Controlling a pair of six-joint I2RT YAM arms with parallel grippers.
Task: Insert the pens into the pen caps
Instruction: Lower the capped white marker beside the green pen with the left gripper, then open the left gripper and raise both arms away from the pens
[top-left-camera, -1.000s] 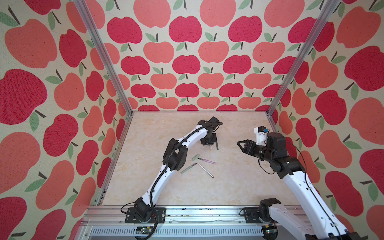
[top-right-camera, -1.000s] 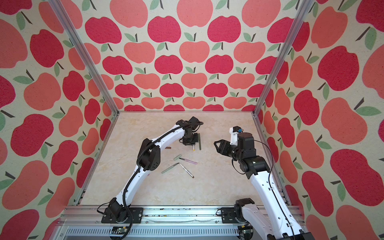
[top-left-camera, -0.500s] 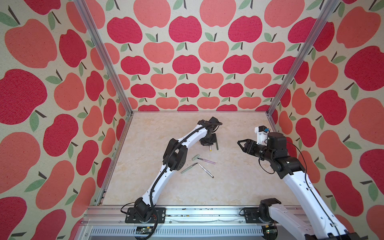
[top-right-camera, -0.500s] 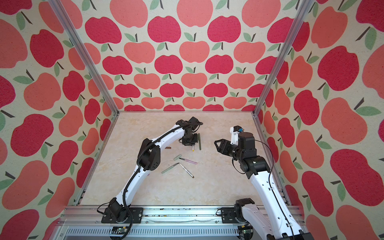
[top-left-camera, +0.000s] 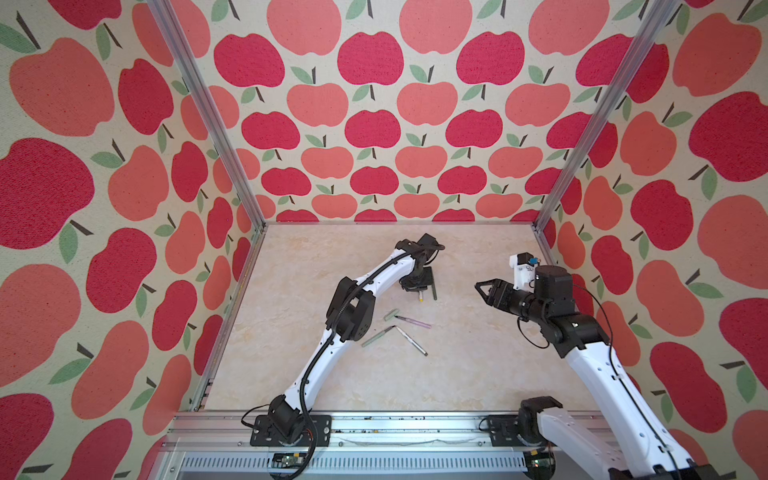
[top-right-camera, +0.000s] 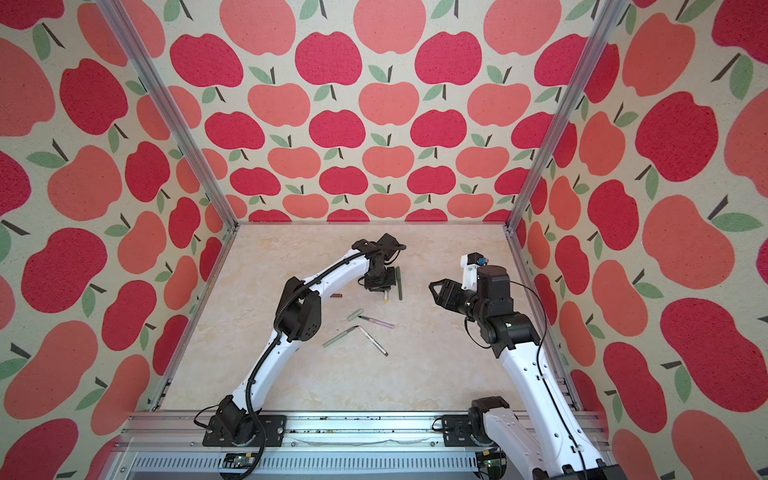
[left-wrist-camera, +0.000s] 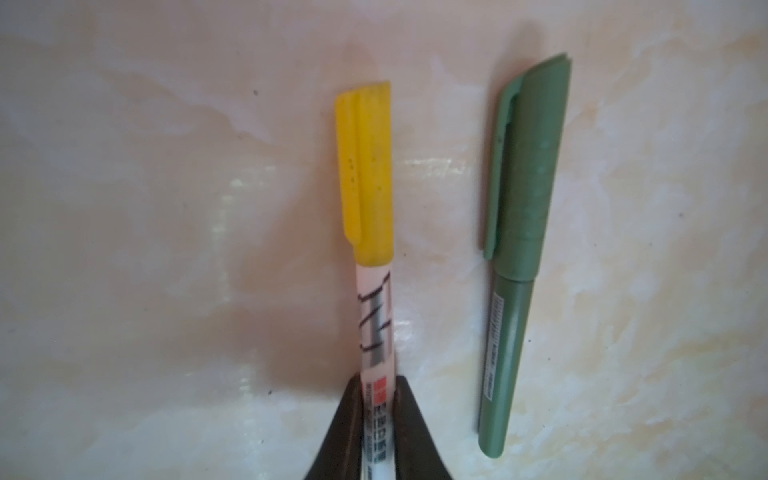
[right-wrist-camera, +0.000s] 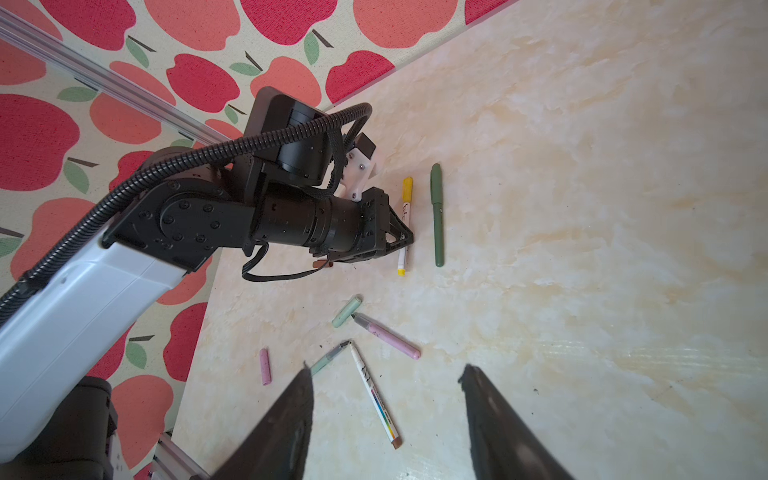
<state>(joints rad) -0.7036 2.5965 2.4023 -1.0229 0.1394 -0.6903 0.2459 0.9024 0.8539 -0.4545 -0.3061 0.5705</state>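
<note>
Capped on the counter (left-wrist-camera: 166, 208): green pen (left-wrist-camera: 519, 249) and yellow-capped pen (left-wrist-camera: 374, 291), the latter between the left end effector's (left-wrist-camera: 377, 380) near-closed jaws, grip unclear. Pink pen (right-wrist-camera: 388, 336), pale pen (right-wrist-camera: 328, 357) and white pen (right-wrist-camera: 374, 395) await caps. Right end effector (right-wrist-camera: 386, 370) gapes empty.

White-grey marker pen with yellow cap (left-wrist-camera: 374, 316): rear end hidden between black fingers (left-wrist-camera: 345, 432) of left gripper (left-wrist-camera: 377, 378), cut by frame edge; barrel print blurred. Short brown cap (right-wrist-camera: 321, 264): partly behind left gripper. Short pink cap (right-wrist-camera: 264, 366): behind left arm (top-left-camera: 374, 282), mid-frame, in both top views. Pale green pen (right-wrist-camera: 330, 356): barrel partly behind right gripper (right-wrist-camera: 386, 370) finger.
</note>
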